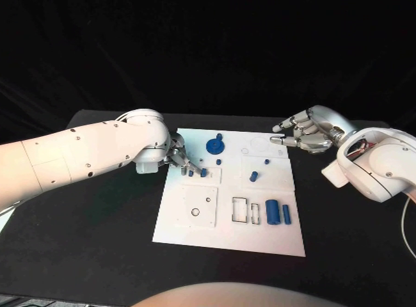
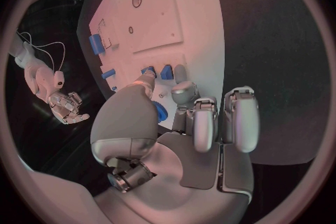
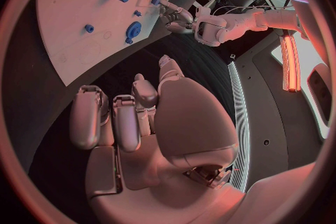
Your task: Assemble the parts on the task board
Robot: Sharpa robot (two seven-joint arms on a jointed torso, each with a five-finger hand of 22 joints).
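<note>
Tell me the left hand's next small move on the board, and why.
Probably a slight opening of the fingers and a move toward the back, away from the small blue parts at the board's left edge. The left hand hangs over them with fingertips down beside them; no grip shows. The right hand is off the board's far right corner, holding nothing.

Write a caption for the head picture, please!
Left hand reaches small blue parts on the white board; right hand hovers open beside it.
</note>
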